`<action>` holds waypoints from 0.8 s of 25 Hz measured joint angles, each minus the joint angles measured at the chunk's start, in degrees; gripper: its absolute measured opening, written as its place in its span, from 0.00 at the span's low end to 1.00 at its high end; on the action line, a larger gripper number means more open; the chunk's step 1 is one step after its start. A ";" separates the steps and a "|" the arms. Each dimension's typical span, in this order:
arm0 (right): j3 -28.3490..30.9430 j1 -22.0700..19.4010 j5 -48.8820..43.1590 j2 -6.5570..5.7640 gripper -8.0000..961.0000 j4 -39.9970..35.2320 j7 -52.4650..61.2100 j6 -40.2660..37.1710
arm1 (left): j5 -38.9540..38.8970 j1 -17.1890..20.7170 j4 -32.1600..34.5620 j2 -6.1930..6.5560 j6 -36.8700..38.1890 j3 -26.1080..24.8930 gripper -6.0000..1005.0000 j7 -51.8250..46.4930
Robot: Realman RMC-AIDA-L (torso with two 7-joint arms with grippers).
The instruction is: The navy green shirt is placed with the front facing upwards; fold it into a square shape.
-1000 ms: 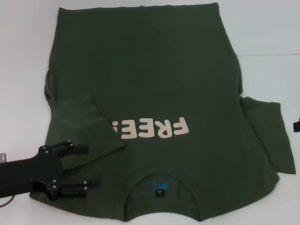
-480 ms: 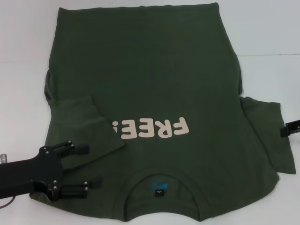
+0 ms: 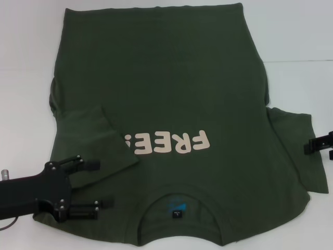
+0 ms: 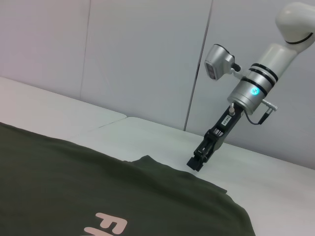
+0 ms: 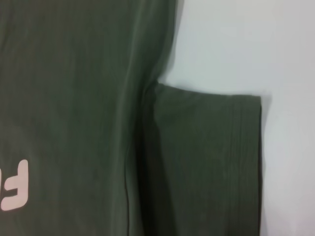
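Looking down from the head view, I see the navy green shirt (image 3: 166, 130) spread front-up on the white table (image 3: 26, 52), left sleeve folded inward. My left gripper (image 3: 99, 183) hovers there, fingers wide. Left wrist view: right gripper (image 4: 197, 161) at the other sleeve's edge, fingers unclear. Right wrist view: that sleeve lies flat.

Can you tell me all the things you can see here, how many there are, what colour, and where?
navy green shirt: one, dark olive green with cream lettering, spread front up across the table, left sleeve folded in over the body, right sleeve lying out flat.
table: one, white, under the shirt.
left gripper: one, black, open, over the shirt's near left corner beside the folded sleeve.
right gripper: one, black on a silver arm, at the outer edge of the right sleeve.
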 joint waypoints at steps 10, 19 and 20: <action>0.00 0.27 0.00 0.22 0.87 0.92 -0.11 1.60 | 0.04 -0.26 0.03 0.00 -0.06 0.00 0.94 -0.13; -0.07 0.78 0.08 0.35 0.87 2.31 -0.47 2.75 | 0.27 -0.58 -0.03 0.00 -0.39 0.00 0.94 -0.20; -0.08 0.81 0.09 0.35 0.87 2.40 -0.52 2.79 | 0.28 -0.60 -0.03 0.00 -0.45 0.00 0.94 -0.23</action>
